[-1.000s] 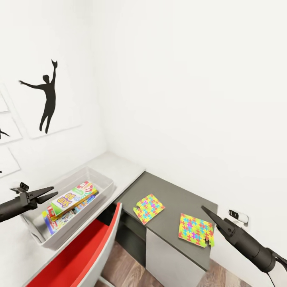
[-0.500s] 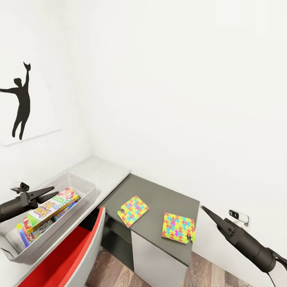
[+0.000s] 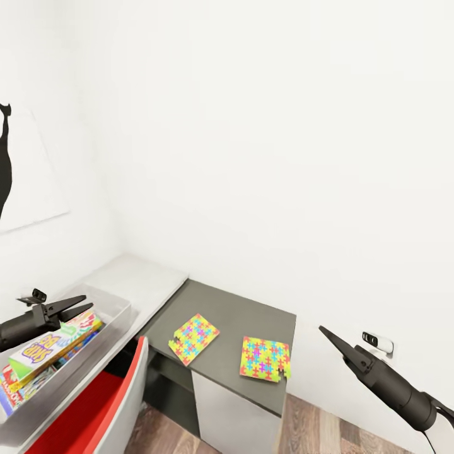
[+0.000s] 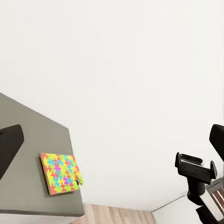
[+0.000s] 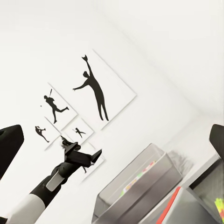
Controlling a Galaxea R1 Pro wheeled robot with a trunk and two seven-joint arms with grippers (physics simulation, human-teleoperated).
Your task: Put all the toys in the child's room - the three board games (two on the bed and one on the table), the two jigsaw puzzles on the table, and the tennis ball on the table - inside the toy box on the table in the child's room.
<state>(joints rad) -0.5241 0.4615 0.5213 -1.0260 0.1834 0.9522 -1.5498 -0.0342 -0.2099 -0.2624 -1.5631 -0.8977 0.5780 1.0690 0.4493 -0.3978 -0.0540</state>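
Head view: left gripper, slightly parted, is hovering over the toy box holding board games; right gripper, open, is pointing toward two puzzles on the surface. Left wrist view: one puzzle is lying near the surface's edge.

- My left gripper is matte black: two slim, pointed fingers on a round black forearm.
- A small black camera block sits on top of it.
- My right gripper tapers to a long black point on a thicker, ribbed black cylinder.
- A white camera module with dark lenses sits beside it, and a thin black cable trails off behind.
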